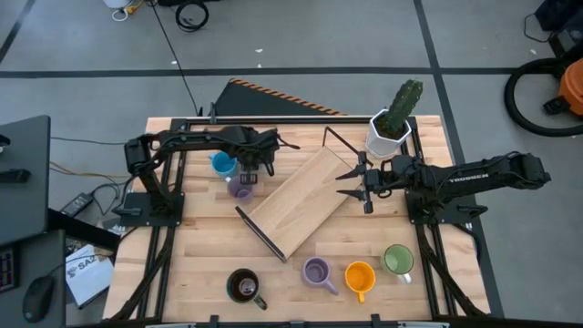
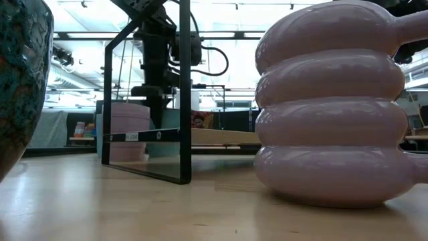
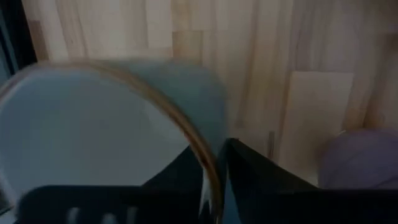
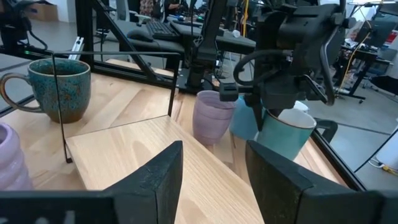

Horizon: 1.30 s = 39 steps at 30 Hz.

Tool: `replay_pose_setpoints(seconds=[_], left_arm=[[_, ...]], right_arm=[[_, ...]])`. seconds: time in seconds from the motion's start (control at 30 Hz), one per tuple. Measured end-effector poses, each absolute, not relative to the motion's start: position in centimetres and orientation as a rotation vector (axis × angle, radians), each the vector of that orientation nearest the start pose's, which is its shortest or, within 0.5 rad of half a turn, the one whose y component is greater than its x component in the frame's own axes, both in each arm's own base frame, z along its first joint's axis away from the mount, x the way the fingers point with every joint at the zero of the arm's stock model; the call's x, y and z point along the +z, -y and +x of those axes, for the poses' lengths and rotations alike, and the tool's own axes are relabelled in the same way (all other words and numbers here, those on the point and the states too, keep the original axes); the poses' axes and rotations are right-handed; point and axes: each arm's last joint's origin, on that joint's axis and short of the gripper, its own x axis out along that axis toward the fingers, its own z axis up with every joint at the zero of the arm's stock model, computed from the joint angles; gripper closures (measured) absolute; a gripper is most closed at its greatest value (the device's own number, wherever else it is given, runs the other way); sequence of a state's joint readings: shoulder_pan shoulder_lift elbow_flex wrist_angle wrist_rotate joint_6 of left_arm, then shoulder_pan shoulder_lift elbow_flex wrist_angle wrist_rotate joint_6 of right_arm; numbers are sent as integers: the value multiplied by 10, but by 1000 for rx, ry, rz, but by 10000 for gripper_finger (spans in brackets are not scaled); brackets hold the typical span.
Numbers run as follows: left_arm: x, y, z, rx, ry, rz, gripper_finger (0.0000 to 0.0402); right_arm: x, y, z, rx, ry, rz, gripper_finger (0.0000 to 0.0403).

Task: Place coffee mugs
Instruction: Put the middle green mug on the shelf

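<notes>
Two arms reach in over the counter (image 1: 200, 264); at the far left the left end effector (image 3: 212, 152) hangs fingers-down on a pale mug (image 3: 93, 130), its fingers (image 3: 255, 180) narrowed onto the mug's wall, one inside the rim and one outside. Seen from across the counter, that pale mug (image 4: 285, 134) stands upright under the end effector. Just beside it sits a bright blue mug (image 1: 221, 164), and a little nearer a far lilac mug (image 1: 240, 188) stands upright; these three crowd together left of a wooden shelf (image 1: 305, 196) with a thin black frame, lying slantwise across the middle.

Along the near edge, from left to right, stand a dark mug (image 1: 244, 287), a near lilac mug (image 1: 316, 271), an orange mug (image 1: 360, 276) and a green mug (image 1: 398, 261), each apart from its neighbour.

Right of the shelf's far end, the right end effector (image 1: 350, 182) hovers with its fingers (image 4: 163, 177) partly open and nothing between them; just beyond it, at the far right, a white cactus pot (image 1: 385, 135) stands upright.
</notes>
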State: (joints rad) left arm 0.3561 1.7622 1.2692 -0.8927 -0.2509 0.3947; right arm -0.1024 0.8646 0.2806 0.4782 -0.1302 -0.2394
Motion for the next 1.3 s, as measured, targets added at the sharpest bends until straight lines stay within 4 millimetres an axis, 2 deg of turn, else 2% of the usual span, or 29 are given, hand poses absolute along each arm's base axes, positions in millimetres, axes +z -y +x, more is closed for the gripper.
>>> replay_pose_setpoints(seconds=[0.1,0.4,0.63,0.83,1.1,1.3], left_arm=[[209,-122,310,213,-1475,227,372],[226,-123,319,147,-1390,190,372],[269,-119,339,148,-1244,138,372],[299,-111,366,147,-1171,97,372],[297,-98,420,62,-1172,66,372],[290,-89,452,33,-1146,58,369]], right_arm=[[209,15,182,38,-102,-227,226],[209,15,181,37,-102,-227,229],[215,17,184,-17,-176,-224,229],[223,19,185,-75,-233,-227,231],[232,18,171,-173,-210,-242,232],[241,13,157,-176,-172,-258,233]])
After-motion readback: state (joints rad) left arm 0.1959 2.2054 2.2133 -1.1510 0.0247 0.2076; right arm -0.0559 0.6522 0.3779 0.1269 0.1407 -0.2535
